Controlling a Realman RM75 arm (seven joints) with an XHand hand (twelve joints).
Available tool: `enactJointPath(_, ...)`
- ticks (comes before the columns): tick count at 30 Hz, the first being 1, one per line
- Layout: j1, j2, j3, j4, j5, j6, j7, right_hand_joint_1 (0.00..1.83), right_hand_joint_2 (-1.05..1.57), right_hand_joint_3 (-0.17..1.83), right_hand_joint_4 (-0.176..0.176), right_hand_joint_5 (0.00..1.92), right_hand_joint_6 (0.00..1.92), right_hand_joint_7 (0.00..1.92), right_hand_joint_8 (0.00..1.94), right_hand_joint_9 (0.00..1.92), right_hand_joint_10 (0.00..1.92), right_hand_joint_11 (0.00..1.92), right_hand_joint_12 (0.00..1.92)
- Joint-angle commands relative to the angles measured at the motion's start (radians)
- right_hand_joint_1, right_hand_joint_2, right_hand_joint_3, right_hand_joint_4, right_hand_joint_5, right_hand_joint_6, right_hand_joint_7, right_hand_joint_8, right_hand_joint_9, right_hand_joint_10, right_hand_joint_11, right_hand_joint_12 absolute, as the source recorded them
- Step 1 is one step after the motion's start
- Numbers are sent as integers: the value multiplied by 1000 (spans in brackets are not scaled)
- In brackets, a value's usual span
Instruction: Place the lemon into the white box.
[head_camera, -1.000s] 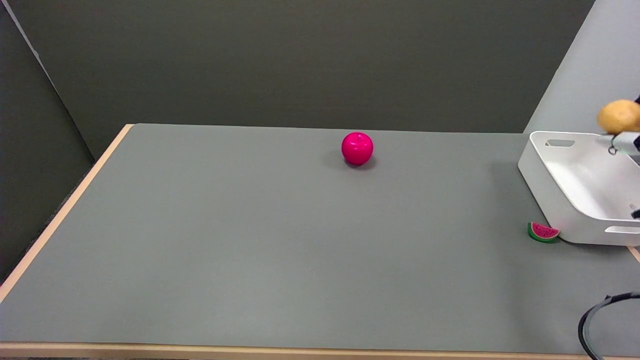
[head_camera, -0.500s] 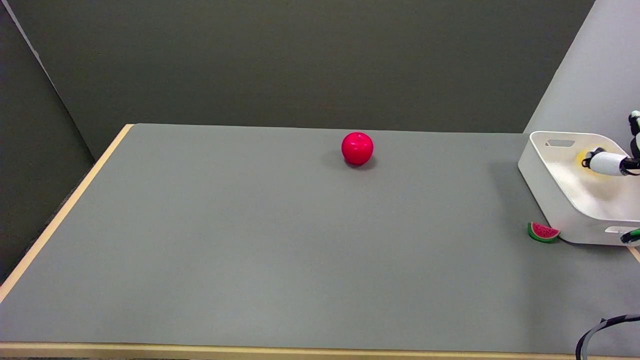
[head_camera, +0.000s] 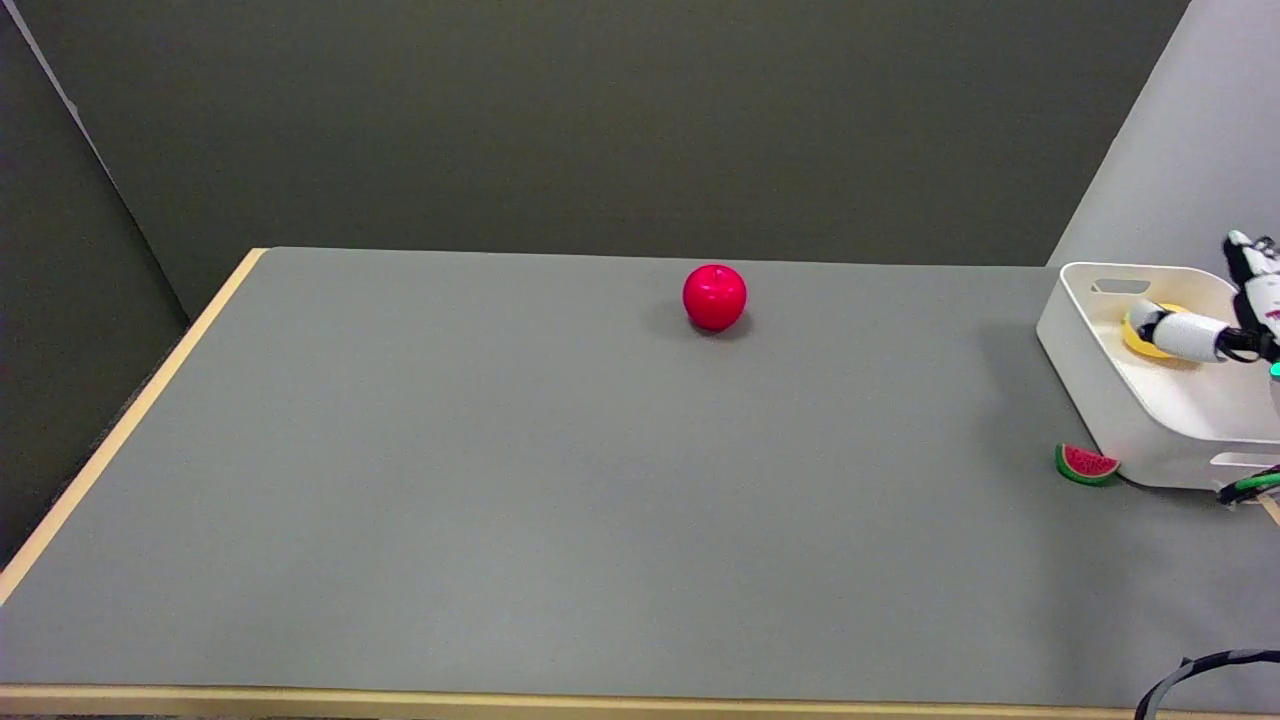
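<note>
The yellow lemon (head_camera: 1138, 335) lies inside the white box (head_camera: 1105, 400) at the table's right edge, near the box's far left corner. My right hand (head_camera: 1235, 325) hovers over the box at the picture's right border, mostly cut off. One white finger (head_camera: 1185, 337) stretches out in front of the lemon and hides part of it. The fingers that show are spread apart and hold nothing.
A red apple (head_camera: 715, 296) stands at the far middle of the grey table (head_camera: 560, 470). A small watermelon slice (head_camera: 1086, 464) lies just left of the box's near corner. A black cable (head_camera: 1195, 668) loops at the lower right corner.
One second ago my hand held the lemon in the air above the box. It has let go, and the lemon now rests inside the box with the fingers spread above it.
</note>
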Motion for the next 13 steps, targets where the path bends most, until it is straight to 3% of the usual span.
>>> enactJointPath(1,-23,-261,-139,447,1,-476,320,419,725,661,-46,-1,2,-1,-1,-1,-1,-1,-1)
enactJointPath(5,-42,-273,-351,518,1,-508,407,331,735,741,-60,-1,53,-1,-1,-1,-1,-1,43)
enactJointPath(6,-42,-272,-419,522,1,-512,429,285,712,859,-63,-1,100,-1,-1,-1,-1,-1,195)
enactJointPath(7,-40,-269,-489,523,1,-513,456,349,665,924,-71,25,87,19,0,-1,51,-1,354)
enactJointPath(8,-39,-268,-529,522,1,-513,474,493,599,953,-82,70,29,53,1,-1,140,-1,523)
enactJointPath(9,-36,-265,-578,517,1,-514,501,478,619,918,-81,71,78,65,74,-1,281,-1,680)
enactJointPath(11,-30,-263,-649,508,1,-515,548,241,765,778,-64,14,299,57,289,-1,587,-1,933)
enactJointPath(13,-25,-262,-688,498,1,-515,591,225,760,801,-60,37,288,111,291,21,676,-1,967)
